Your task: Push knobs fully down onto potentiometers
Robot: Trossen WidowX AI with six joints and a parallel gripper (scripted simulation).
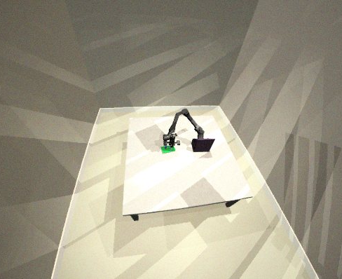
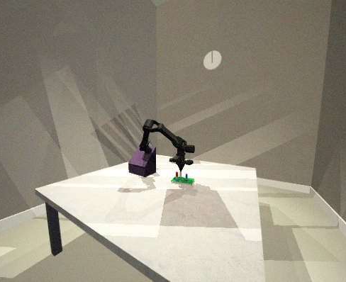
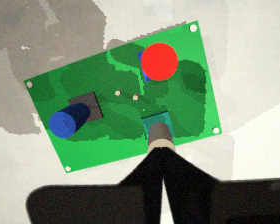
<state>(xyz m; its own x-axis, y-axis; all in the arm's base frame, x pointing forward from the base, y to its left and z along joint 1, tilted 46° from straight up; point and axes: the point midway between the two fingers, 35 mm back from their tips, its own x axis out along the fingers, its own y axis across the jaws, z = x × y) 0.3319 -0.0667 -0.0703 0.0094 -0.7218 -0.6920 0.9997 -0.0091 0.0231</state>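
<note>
The green circuit board (image 1: 167,151) (image 2: 191,181) (image 3: 116,127) lies below my gripper (image 2: 181,171) (image 3: 161,153). The gripper is shut, with no knob between its fingers. Its fingertips are at the top of a grey-beige knob (image 2: 180,174) (image 3: 160,135), which stands over a teal potentiometer (image 3: 149,121); the wrist view does not show whether they touch. A red knob (image 2: 176,174) (image 3: 159,61) stands over a blue potentiometer (image 3: 143,72). A tall blue knob (image 2: 186,176) (image 3: 62,125) stands over a dark grey potentiometer (image 3: 94,107). Gaps beneath the knobs are too small to judge.
The arm's purple wedge-shaped base (image 1: 203,145) (image 2: 141,168) stands on the table (image 1: 153,189) (image 2: 212,212), beside the board. Two small pale pins (image 3: 117,93) (image 3: 135,97) stand near the board's middle, between the potentiometers. Pale round fasteners mark the board's corners.
</note>
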